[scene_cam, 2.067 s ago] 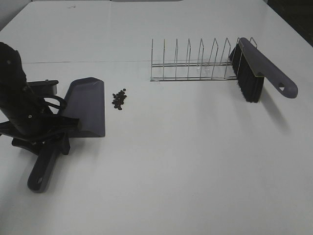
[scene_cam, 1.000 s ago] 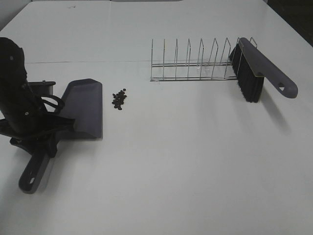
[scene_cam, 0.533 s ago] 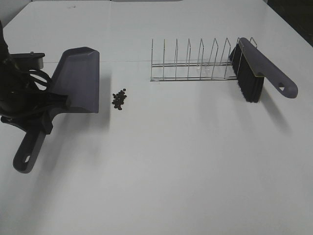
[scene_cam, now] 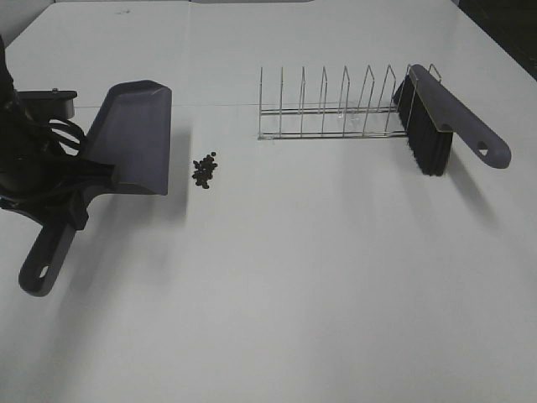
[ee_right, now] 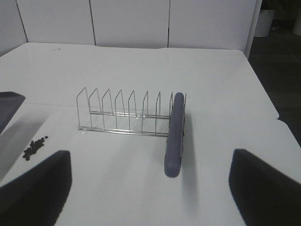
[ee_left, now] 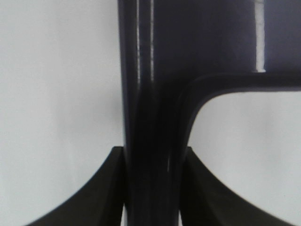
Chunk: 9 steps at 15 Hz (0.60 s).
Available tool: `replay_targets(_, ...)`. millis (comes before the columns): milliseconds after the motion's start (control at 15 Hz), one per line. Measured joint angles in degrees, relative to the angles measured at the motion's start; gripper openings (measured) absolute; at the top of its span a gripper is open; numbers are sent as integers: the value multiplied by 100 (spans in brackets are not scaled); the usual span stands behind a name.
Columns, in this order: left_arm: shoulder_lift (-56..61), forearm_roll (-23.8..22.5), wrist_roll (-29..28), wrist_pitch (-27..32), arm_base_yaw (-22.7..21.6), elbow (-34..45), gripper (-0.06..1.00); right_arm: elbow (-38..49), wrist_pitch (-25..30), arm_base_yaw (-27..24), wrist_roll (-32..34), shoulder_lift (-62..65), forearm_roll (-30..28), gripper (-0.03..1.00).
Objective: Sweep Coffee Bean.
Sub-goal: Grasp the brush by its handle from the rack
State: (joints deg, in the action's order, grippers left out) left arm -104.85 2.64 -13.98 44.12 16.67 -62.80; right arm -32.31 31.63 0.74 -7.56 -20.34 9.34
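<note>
Left end effector [ee_left: 153,188] grips dustpan [ee_left: 197,37], wrist close-up

Left fingers [ee_left: 109,188] clamped tight, right fingers [ee_right: 42,188] spread wide.

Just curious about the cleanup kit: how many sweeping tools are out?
2: a grey dustpan in the left gripper, and a brush leaning at the right end of the wire rack.

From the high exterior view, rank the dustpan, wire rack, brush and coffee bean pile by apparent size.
1-2. dustpan and wire rack: they look about alike, and the dustpan is partly hidden, so they are left unranked.
3. brush
4. coffee bean pile
</note>
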Motion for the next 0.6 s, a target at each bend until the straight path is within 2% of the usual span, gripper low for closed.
replay_targets(133, 0, 0, 69, 0, 0, 0, 27, -332, -619, 0, 172, -1261, 97, 76)
replay_targets(267, 0, 0, 115, 0, 0, 0, 27, -1031, -733, 0, 206, -2595, 115, 76)
replay_targets(333, 0, 0, 126, 0, 0, 0, 27, -1879, -665, 0, 183, -4022, 115, 76)
replay_targets(400, 0, 0, 126, 0, 0, 0, 27, -2114, -625, 0, 183, -4389, 92, 76)
replay_targets(600, 0, 0, 126, 0, 0, 0, 27, -3564, -166, 0, 183, -6171, -223, 76)
